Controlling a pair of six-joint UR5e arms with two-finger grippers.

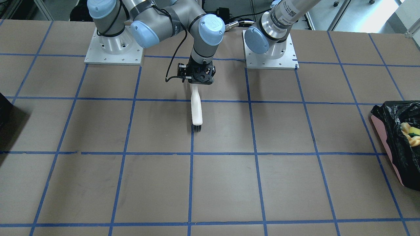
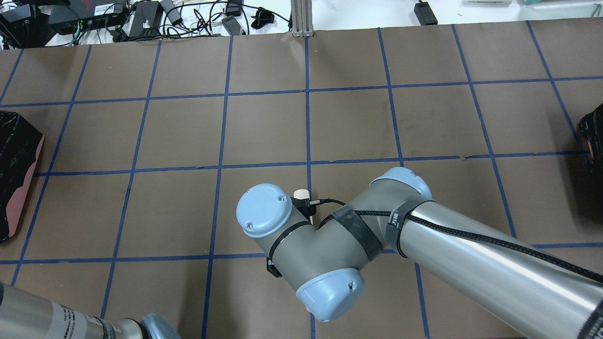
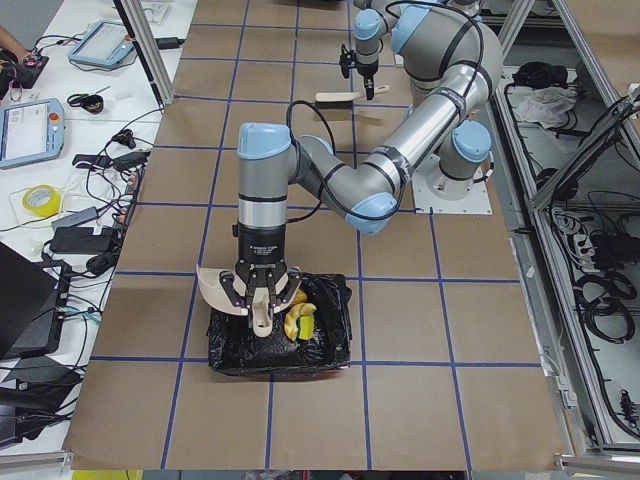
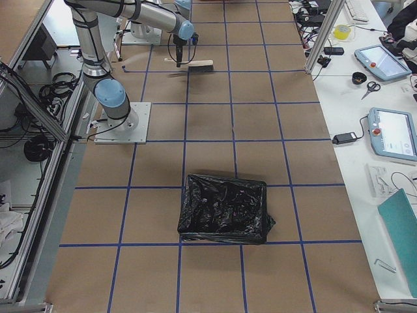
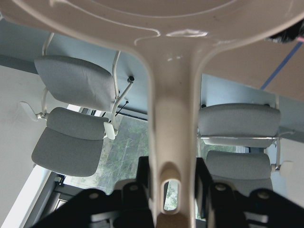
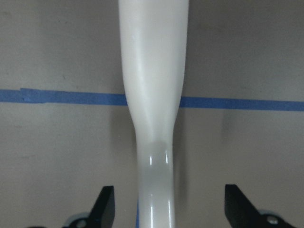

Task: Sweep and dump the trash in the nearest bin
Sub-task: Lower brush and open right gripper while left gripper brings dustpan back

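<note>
The three trash pieces [image 3: 299, 320] lie inside the pink-sided bin [image 3: 228, 352] on its black bag. They also show in the front view [image 1: 412, 133], in the bin [image 1: 385, 144] at the right edge. My left gripper [image 3: 260, 303] is shut on the handle of a cream dustpan [image 3: 222, 288], held tilted over the bin's rim. The left wrist view shows the fingers [image 5: 145, 176] clamped on that handle [image 5: 173, 142]. My right gripper [image 1: 196, 82] is opening around the white brush [image 1: 196, 109] at mid table, bristles pointing away from the robot. The brush handle [image 6: 153, 95] fills the right wrist view.
A plain dark black box [image 4: 225, 208] stands on the robot's right side of the table; it also shows at the left edge of the front view [image 1: 4, 111]. The brown table [image 1: 229, 183] carries a blue tape grid. Cables and devices lie beyond the far edge [image 2: 141, 16].
</note>
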